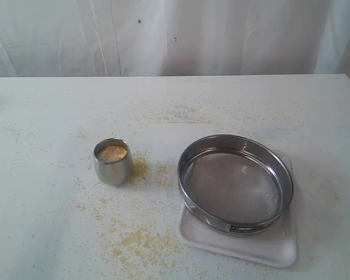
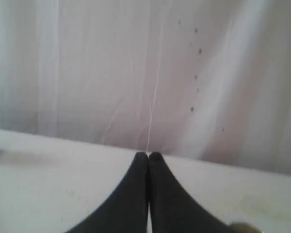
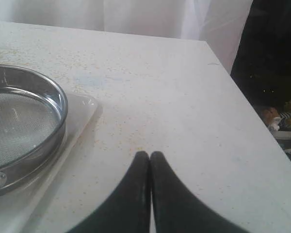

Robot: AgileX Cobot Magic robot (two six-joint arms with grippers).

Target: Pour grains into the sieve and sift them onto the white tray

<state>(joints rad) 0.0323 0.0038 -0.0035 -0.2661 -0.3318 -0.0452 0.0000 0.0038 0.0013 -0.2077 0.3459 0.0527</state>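
On the white tray (image 1: 245,251) the sieve (image 1: 235,184) sits empty, grains (image 1: 112,153) unpoured; my left gripper (image 2: 148,155) and right gripper (image 3: 150,154) clench nothing.

Steel cup (image 1: 113,171) and sieve (image 1: 245,225) stand well apart, open tabletop (image 1: 161,153) between them.

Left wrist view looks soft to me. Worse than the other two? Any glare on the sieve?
Left wrist view: yes, blurred throughout; the left gripper, jaws shut, is just a flat black silhouette. Right wrist view: sharper, the mesh of the sieve resolves, with bright glints along its rim. Exterior view: mildly soft, even light, faint shadows, no blown glare on the sieve.
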